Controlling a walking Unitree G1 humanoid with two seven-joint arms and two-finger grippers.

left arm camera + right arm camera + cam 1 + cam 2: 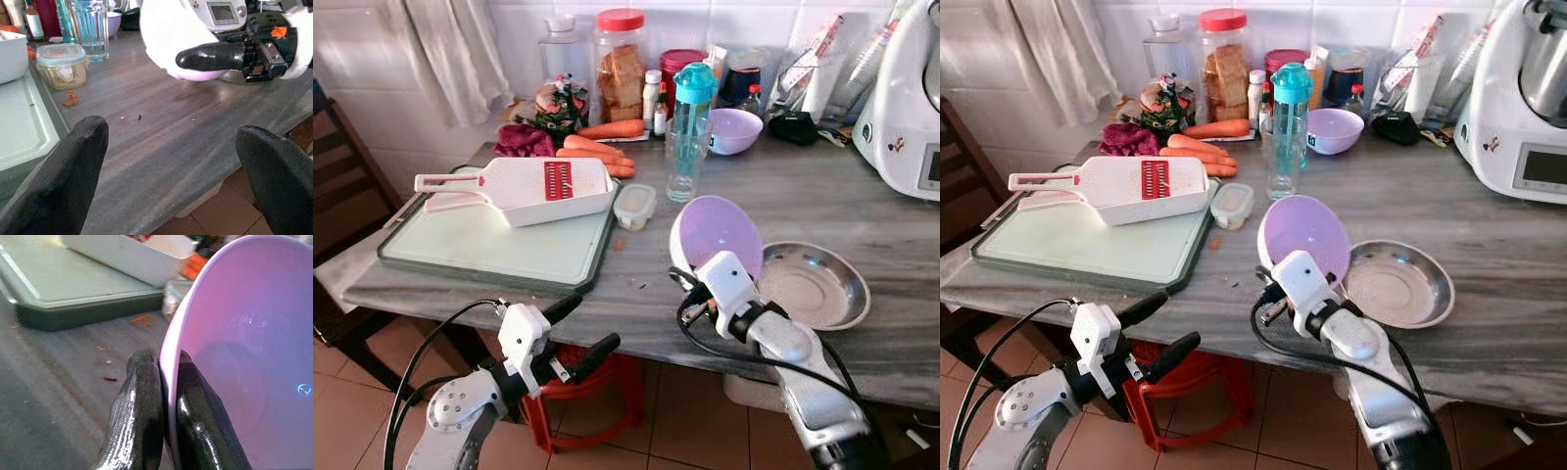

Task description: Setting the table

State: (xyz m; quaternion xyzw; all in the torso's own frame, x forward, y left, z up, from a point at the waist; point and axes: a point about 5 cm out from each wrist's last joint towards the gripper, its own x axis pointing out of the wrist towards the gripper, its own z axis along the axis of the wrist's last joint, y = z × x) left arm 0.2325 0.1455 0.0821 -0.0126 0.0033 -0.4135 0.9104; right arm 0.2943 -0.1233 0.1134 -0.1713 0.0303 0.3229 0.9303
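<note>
My right gripper (pixel 161 396) is pinching the rim of the tilted lilac plastic bowl (pixel 717 231) above the grey marble counter (pixel 783 206), beside the round steel dish (pixel 813 284). My left gripper (pixel 576 328) is hanging spread apart before the counter edge.

The scene is evenly and brightly lit, with soft glare seen on the grey surface (pixel 862 211) beyond the steel dish (pixel 813 284) and only faint shadows cast beneath the things near that dish. Both head views are sharp, though straight lines are bent slightly toward the edges. In the wrist views the black fingers (pixel 73 176) are fairly sharp, the lilac bowl (pixel 244 347) is washed out by light, and the background behind it is softened.
</note>
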